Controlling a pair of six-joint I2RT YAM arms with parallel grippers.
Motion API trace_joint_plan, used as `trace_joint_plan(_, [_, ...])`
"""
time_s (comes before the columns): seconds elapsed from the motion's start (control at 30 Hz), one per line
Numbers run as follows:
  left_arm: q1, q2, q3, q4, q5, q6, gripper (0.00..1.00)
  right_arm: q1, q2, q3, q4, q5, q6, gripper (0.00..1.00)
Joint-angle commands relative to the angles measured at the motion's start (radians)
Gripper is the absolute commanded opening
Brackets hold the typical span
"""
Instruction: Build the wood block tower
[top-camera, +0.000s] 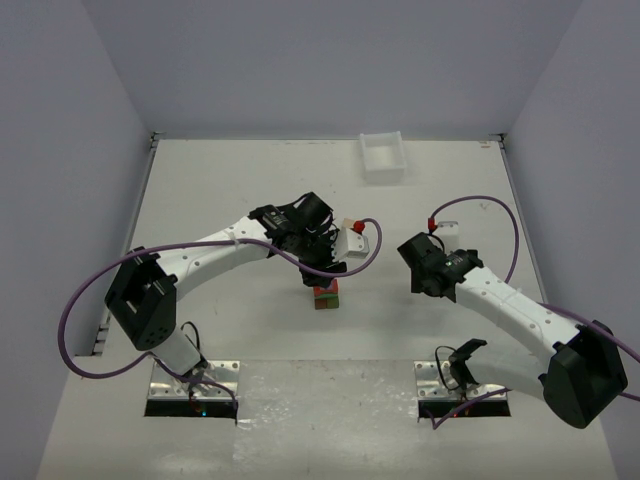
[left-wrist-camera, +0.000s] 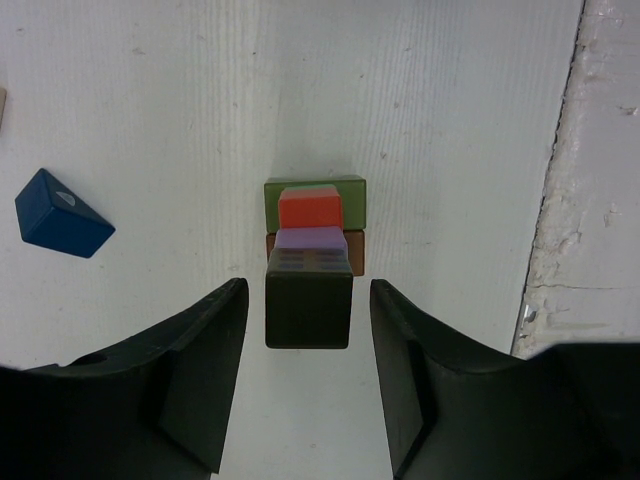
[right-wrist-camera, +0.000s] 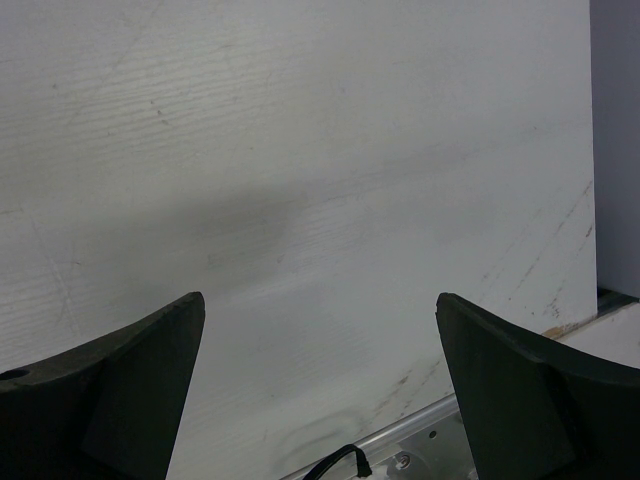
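Note:
The tower (top-camera: 326, 293) stands mid-table. From above it shows a green block (left-wrist-camera: 315, 187) and a brown block (left-wrist-camera: 355, 252) at the bottom, then a red-orange block (left-wrist-camera: 309, 209), a purple block (left-wrist-camera: 310, 238) and a dark olive block (left-wrist-camera: 308, 310) on top. My left gripper (left-wrist-camera: 309, 290) hangs over the tower (left-wrist-camera: 310, 260), open. Its fingers (left-wrist-camera: 215, 350) flank the olive block with a gap on each side. A blue roof-shaped block (left-wrist-camera: 62, 213) lies on the table to the left. My right gripper (right-wrist-camera: 320, 300) is wide open over bare table, holding nothing.
A white tray (top-camera: 383, 155) sits at the back of the table. Metal base plates (top-camera: 195, 385) lie at the near edge, and one edge of them shows under the right gripper (top-camera: 418, 270). Purple cables loop beside both arms.

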Motion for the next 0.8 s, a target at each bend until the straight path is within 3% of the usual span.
trace_joint_plan(0.0, [-0.010, 0.004, 0.037, 0.015, 0.030, 0.018, 0.50, -0.006, -0.008, 0.008, 0.002, 0.028, 0.016, 0.99])
trace_joint_plan(0.2, [-0.011, 0.004, 0.040, 0.033, 0.016, 0.002, 0.42, -0.006, -0.007, 0.008, 0.003, 0.026, 0.015, 0.99])
trace_joint_plan(0.77, [-0.010, 0.007, 0.054, 0.035, 0.028, 0.002, 0.35, -0.006, -0.007, 0.008, 0.003, 0.026, 0.010, 0.99])
